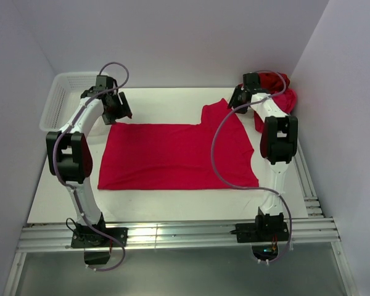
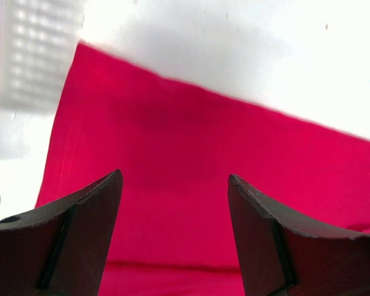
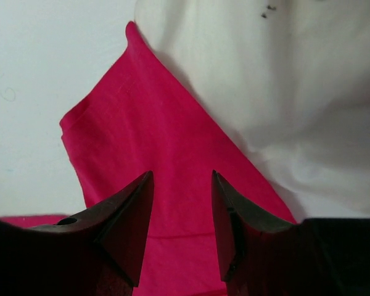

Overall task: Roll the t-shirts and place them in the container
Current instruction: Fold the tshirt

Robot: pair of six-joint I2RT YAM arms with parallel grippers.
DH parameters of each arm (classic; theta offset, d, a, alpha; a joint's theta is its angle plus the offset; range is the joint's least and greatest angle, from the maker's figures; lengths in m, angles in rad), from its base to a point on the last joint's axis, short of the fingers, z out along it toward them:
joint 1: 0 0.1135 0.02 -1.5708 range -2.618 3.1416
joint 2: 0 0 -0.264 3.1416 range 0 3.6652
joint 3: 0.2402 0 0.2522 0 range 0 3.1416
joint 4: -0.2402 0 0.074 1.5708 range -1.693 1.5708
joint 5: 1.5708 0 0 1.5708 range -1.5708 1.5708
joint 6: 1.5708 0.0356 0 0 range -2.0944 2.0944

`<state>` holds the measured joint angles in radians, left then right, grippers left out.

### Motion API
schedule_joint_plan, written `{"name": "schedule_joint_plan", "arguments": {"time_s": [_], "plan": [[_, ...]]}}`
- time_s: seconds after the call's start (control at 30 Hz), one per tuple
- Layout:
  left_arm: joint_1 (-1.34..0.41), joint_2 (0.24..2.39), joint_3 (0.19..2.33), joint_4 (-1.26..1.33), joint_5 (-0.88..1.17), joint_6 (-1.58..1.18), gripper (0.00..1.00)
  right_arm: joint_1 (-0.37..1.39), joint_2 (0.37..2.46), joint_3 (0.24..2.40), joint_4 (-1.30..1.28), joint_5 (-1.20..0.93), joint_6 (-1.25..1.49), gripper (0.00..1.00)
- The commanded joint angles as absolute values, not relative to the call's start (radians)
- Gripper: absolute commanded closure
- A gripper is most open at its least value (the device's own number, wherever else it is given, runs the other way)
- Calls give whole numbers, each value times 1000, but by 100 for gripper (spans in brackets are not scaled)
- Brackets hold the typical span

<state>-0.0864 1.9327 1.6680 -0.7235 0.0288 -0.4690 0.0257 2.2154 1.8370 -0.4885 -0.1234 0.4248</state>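
1. Lying flat across the middle of a white table, a bright red t-shirt is spread out between two robot arms.
2. The shirt is turned sideways, so its long straight edges run left to right. One sleeve sticks out toward the far wall on the right part of the cloth.
3. The left gripper hangs over the far left corner of the shirt. Its wrist camera shows the two dark fingers standing wide apart with nothing between them, and smooth red cloth fills the view below them.
4. Those fingers do not touch the cloth.
5. The right gripper hangs over the sleeve that sticks out at the far right. Its fingers are parted by a narrower gap and hold nothing. The pointed red sleeve lies beneath them, running away to a tip on the white surface.
6. A white mesh basket sits at the far left corner of the table, just beside the left arm and apart from the spread shirt.
7. A heap of shirts, dark red and brighter red, is bunched in the far right corner against the wall, behind the right arm.
8. A metal rail runs along the near edge of the table, and both arm bases are bolted to it, with a purple cable looping up each arm.
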Motion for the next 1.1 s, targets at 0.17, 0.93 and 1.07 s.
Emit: {"name": "schedule_joint_plan", "arguments": {"time_s": [0.17, 0.93, 1.07], "plan": [[-84, 2051, 1802, -732, 5, -420, 26, 31, 2374, 2087, -419, -190, 429, 50], [-81, 2131, 1809, -735, 5, -434, 25, 8, 2490, 2210, -505, -272, 511, 46], [-69, 2122, 1798, -730, 5, -436, 24, 9, 2465, 2161, -502, -261, 519, 46]]}}
